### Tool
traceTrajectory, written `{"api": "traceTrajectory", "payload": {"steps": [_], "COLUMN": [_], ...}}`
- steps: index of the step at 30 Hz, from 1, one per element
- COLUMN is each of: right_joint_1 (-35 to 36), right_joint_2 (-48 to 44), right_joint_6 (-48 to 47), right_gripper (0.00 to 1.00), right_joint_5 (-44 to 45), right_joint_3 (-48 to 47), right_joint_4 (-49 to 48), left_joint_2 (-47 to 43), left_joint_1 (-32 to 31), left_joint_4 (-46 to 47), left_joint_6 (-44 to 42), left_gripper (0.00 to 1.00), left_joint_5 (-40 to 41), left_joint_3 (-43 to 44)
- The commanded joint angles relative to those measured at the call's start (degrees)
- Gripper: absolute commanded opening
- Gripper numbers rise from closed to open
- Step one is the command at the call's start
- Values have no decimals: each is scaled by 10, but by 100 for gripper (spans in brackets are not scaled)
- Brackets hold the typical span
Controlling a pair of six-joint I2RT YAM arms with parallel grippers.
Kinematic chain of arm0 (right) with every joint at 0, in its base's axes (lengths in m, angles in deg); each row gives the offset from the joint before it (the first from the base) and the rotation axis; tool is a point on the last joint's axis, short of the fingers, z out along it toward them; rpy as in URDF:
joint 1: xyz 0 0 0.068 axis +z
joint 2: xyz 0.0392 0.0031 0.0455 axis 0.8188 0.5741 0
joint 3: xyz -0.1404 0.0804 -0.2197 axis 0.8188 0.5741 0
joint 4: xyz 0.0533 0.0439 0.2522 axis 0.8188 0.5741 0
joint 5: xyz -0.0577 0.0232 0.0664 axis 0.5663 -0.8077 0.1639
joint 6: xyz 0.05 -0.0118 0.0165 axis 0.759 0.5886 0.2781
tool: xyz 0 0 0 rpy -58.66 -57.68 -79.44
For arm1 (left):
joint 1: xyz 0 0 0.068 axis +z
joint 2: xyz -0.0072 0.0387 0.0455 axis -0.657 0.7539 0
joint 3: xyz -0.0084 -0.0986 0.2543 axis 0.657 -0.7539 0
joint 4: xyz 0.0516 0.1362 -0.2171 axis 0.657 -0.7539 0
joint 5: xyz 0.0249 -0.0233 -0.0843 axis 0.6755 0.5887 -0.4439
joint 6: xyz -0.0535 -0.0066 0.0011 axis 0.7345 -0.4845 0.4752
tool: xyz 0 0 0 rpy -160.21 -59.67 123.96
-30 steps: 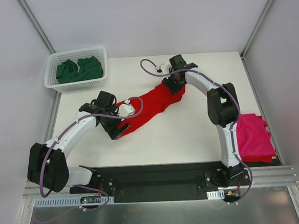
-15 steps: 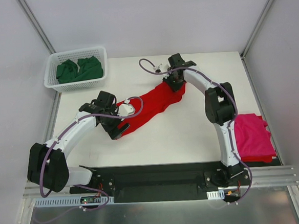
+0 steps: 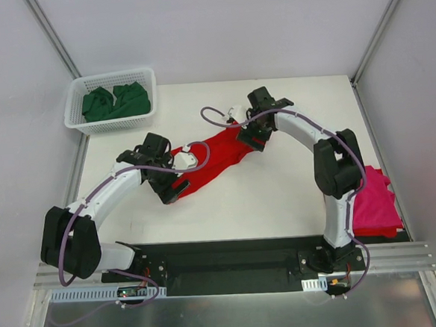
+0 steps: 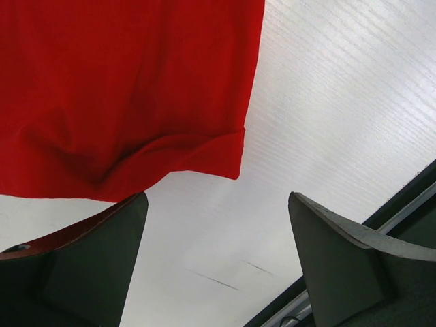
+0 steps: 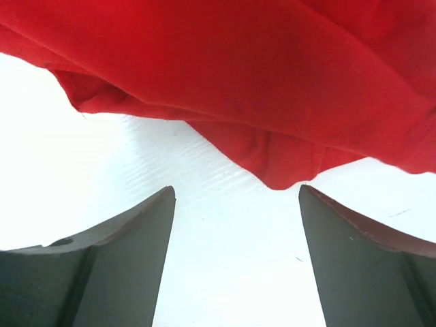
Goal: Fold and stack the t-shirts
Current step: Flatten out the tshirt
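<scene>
The red t-shirt (image 3: 217, 157) lies unfolded mid-tabletop (image 3: 280, 196), strung between the arms. The left end effector (image 3: 173, 190) is spread wide at its near-left end and the right end effector (image 3: 250, 136) at its far-right end, neither pinching cloth. The magenta-pink shirt (image 3: 374, 201) sits folded at the right edge. The dark green shirts (image 3: 116, 102) wait in the basket (image 3: 77, 125) at the far left corner, so I'd say most folding remains.
</scene>
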Motion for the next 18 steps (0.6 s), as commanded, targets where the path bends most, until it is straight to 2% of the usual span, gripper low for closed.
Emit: {"api": "traceTrajectory", "payload": {"steps": [1,8,14,18], "right_joint_1": [8,33,36,35], "right_joint_2": [-36,7,64,82], "right_joint_6": [-29,-57,-66,-66], "right_gripper": [77,76,74,72], "right_joint_5": [17,58,57,57], "right_joint_3": [12,13,-38,-61], "right_joint_4": [-52,-105,-95,-83], "left_joint_2": [5,1,-25,-46], "left_joint_1": [-8,-9,-1,32], "left_joint_4": [-6,-7,-6,-7], "left_joint_6": [5,6,13,15], "left_gripper": [84,84,85,85], "left_joint_5": [-17,-10,-7,-13], "left_joint_3": [20,18,8,8]}}
